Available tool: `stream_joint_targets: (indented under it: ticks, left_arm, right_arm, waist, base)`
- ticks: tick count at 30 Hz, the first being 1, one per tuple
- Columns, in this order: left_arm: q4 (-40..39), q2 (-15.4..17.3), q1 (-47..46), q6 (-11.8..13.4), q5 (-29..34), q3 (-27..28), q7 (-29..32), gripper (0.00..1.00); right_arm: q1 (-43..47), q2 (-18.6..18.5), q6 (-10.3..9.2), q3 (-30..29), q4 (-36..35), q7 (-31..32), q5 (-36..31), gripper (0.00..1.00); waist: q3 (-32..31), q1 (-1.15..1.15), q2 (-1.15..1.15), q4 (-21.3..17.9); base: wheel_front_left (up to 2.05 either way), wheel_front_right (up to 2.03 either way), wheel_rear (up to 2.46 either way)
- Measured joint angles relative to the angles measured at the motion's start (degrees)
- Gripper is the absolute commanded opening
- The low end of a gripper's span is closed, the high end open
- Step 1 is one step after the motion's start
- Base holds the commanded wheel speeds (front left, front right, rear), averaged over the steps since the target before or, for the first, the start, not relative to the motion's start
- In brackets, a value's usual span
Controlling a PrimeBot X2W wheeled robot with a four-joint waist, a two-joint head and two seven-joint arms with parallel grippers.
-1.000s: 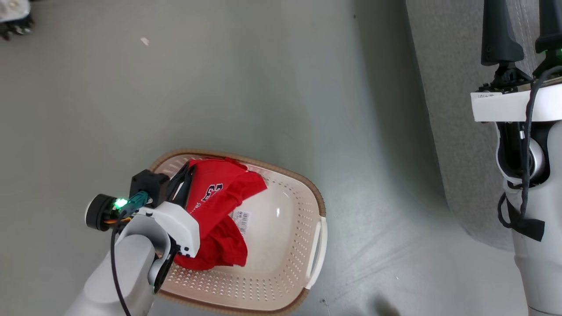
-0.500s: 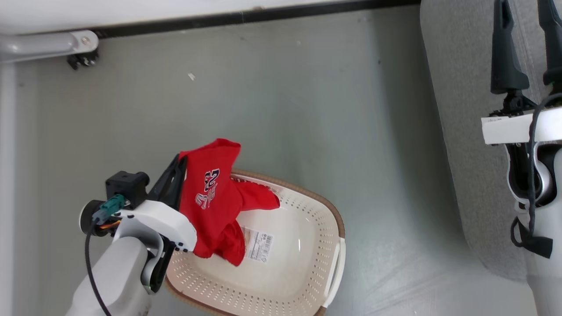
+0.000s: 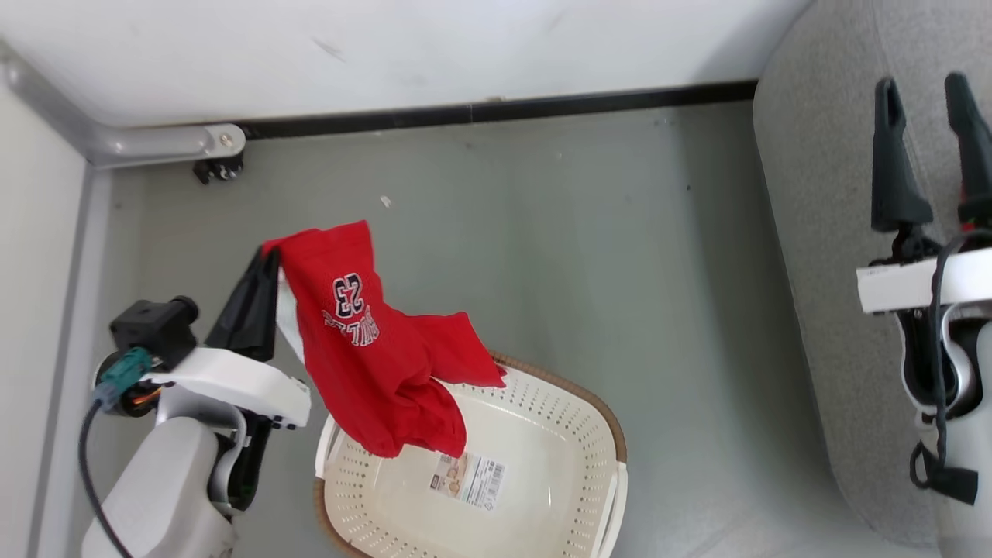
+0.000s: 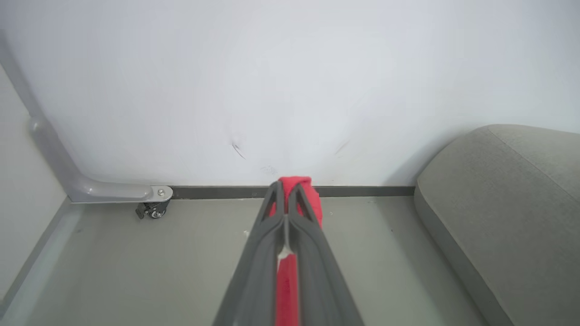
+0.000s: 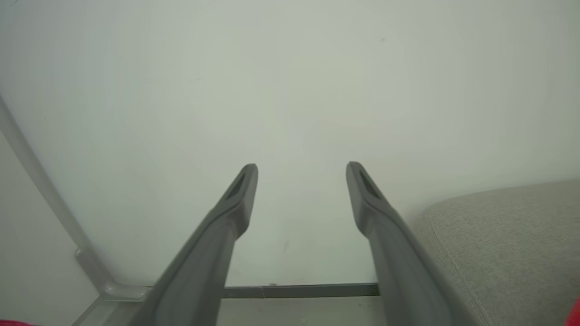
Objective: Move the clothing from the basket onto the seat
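A red garment with a black "23", the clothing [image 3: 364, 341], hangs from my left gripper [image 3: 267, 256], which is shut on its upper edge. Its lower folds dangle over the left rim of the cream basket [image 3: 558, 434], whose floor shows a barcode label. In the left wrist view the fingers [image 4: 272, 213] pinch red cloth [image 4: 297, 185], pointing toward the wall. The grey seat [image 3: 821, 256] runs down the right side. Above it my right gripper [image 3: 926, 89] is open and holds nothing, its two fingers [image 5: 240, 190] spread before the wall.
A white wall with a black skirting strip [image 3: 496, 112] closes the far side. A grey metal leg with a castor [image 3: 217, 167] stands at the far left corner. Grey floor [image 3: 589, 256] lies between basket and seat.
My left gripper has lifted the red garment up out of the basket, and it now hangs mostly free. The head camera has tilted up, bringing the wall into view. The right gripper stays open.
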Motion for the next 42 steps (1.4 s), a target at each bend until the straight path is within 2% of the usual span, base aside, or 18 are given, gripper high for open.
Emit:
stream_joint_targets:
  ticks: [22,31,42]
  left_arm:
    - [-9.3,1.2,7.3,-0.8,1.1,10.3,-0.1,0.00]
    - [-12.1,1.4,9.3,-0.8,2.5,12.5,-0.1,0.00]
    - [-13.2,1.3,12.6,-1.2,4.0,12.4,-0.1,0.00]
  right_arm:
    - [10.7,0.0,0.00,1.5,3.5,0.0,-0.6,1.00]
    - [13.9,-0.3,0.00,2.8,5.1,0.0,-1.9,1.00]
    - [16.8,-0.4,0.00,5.1,6.4,0.0,-2.1,1.00]
  waist:
    - [-10.7,0.00,0.00,0.3]
    - [-14.7,0.00,0.00,-0.4]
    - [-18.3,0.00,0.00,-1.0]
  base:
    - [0.00,0.00,0.00]
    - [0.00,0.00,0.00]
    - [0.00,0.00,0.00]
